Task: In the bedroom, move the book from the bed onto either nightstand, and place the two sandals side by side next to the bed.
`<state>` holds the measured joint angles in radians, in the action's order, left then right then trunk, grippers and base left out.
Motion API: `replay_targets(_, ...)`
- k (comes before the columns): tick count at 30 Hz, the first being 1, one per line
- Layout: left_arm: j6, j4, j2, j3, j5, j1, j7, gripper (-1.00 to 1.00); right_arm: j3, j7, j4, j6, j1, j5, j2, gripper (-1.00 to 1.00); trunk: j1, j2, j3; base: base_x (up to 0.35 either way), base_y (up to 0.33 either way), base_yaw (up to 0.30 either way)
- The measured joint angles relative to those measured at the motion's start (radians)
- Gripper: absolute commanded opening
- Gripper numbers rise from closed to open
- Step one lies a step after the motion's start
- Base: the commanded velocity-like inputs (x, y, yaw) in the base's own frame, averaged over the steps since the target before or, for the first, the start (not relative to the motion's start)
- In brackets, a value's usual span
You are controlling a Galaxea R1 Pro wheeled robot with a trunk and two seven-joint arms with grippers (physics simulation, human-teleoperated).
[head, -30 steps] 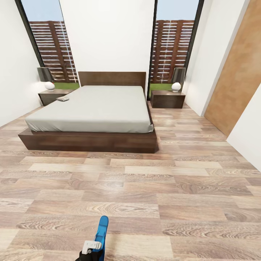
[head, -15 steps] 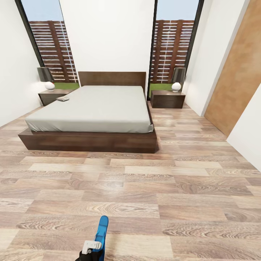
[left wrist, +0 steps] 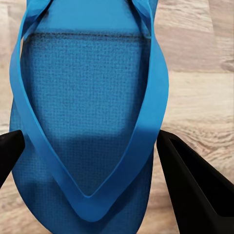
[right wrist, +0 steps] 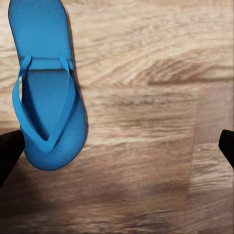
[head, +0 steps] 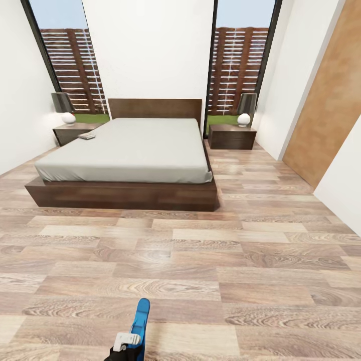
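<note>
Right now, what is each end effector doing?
Left end effector: shut on a blue sandal.
Right end effector: open, holding nothing; a blue sandal lies on the floor below.

no readable text, labels or numbers

Blue sandal [left wrist: 87, 122] sits between 2 black fingers [left wrist: 195, 185] — wood-plank floor [left wrist: 195, 73] beneath.

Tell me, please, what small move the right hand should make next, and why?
Probably shift the right hand sideways until the loose sandal is centred between its open fingers, then lower. That sandal lies flat on the floor, off toward one finger, while the left hand appears to grip the other sandal.
</note>
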<state>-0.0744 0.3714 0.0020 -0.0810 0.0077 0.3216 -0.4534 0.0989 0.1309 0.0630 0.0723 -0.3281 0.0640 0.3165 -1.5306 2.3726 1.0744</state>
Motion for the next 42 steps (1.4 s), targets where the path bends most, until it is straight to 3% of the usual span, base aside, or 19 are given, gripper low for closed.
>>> replay_targets(13,0.0,0.013,0.005,-0.007,0.006,0.002,-0.001,-1.0,-0.001,0.0,0.0,0.0,0.0,0.0,0.0,1.0,-0.004,0.007,0.003,0.0,0.0,0.0)
replay_targets(16,0.033,0.151,0.011,-0.011,0.016,0.007,-0.029,-1.0,-0.001,0.0,0.0,0.0,0.0,0.0,0.0,1.0,-0.004,0.007,0.003,0.0,0.0,0.0)
replay_targets(20,0.244,0.416,0.013,-0.011,0.027,0.01,-0.103,-1.0,-0.001,0.0,0.0,0.0,0.0,0.0,0.0,1.0,-0.004,0.007,0.003,0.0,0.0,0.0)
replay_targets(22,0.4,0.577,0.013,-0.013,0.065,0.011,-0.183,-1.0,-0.001,0.0,0.0,0.0,0.0,0.0,0.0,1.0,-0.004,0.007,0.003,0.0,0.0,0.0)
replay_targets(24,0.506,0.694,0.014,-0.016,0.135,0.011,-0.279,-1.0,-0.001,0.0,0.0,0.0,0.0,0.001,0.0,1.0,-0.004,0.007,0.003,0.0,0.0,0.0)
replay_targets(27,0.571,0.771,0.027,-0.016,0.235,0.011,-0.373,-1.0,-0.001,-0.001,0.0,0.0,0.0,0.001,0.0,1.0,-0.004,0.007,0.003,0.0,0.0,0.0)
replay_targets(29,0.583,0.785,0.03,-0.014,0.273,0.011,-0.395,-1.0,-0.001,-0.001,0.0,0.0,0.0,0.001,0.0,1.0,-0.004,0.007,0.003,0.0,0.0,0.0)
replay_targets(33,0.591,0.793,0.035,-0.014,0.296,0.011,-0.41,-1.0,-0.001,-0.001,0.0,0.0,0.0,0.001,0.0,1.0,-0.012,0.021,0.009,0.0,0.0,0.0)
replay_targets(39,0.592,0.797,0.038,-0.015,0.301,0.011,-0.413,-1.0,-0.001,-0.001,0.0,0.0,0.0,0.001,0.0,1.0,-0.035,0.063,0.028,0.0,0.0,0.0)
replay_targets(42,0.593,0.798,0.037,-0.014,0.303,0.011,-0.413,-1.0,-0.001,-0.001,0.0,0.0,0.0,0.001,0.0,1.0,-0.035,0.063,0.028,0.0,0.0,0.0)
